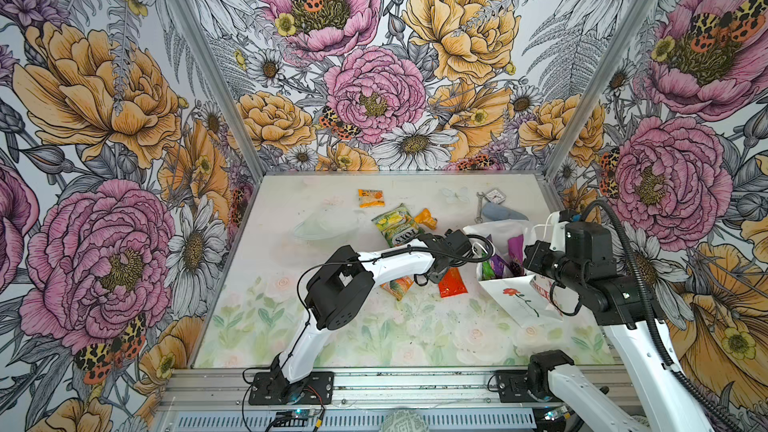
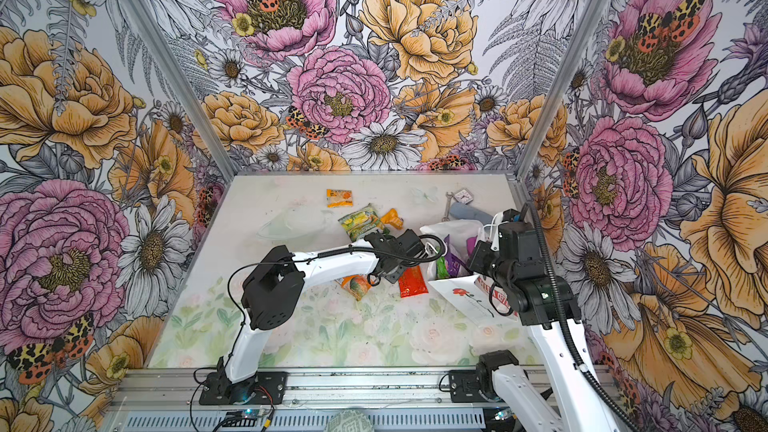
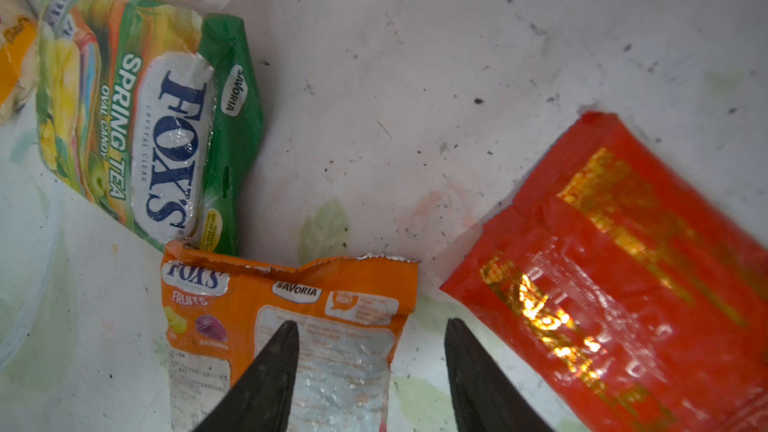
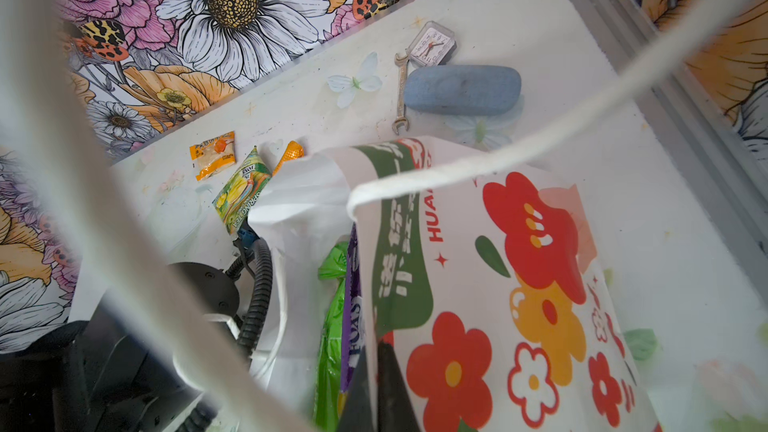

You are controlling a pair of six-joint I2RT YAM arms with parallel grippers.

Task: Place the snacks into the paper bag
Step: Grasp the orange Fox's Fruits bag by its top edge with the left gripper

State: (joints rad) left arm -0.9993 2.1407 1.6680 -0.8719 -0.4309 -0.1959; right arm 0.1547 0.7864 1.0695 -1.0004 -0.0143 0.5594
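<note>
Now, green FOX'S packet [image 1: 392, 226] mid-frame in a top view; below it left gripper [image 3: 371, 326], jaws partly apart, holding nothing, straddling edge of orange FOX'S packet [image 3: 291, 284]; red packet [image 1: 452, 282] just right; paper bag [image 1: 519, 297] right of centre, purple packet [image 1: 515, 245] inside; right gripper [image 4: 376, 351] clamped tight on bag's side wall.

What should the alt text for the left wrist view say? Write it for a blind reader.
Two dark fingers stand apart over an orange FOX'S Fruits packet with a torn edge, which lies on a scuffed white table. A green FOX'S Spring Tea packet lies on one side of it, and a red packet with gold print on the other.
</note>
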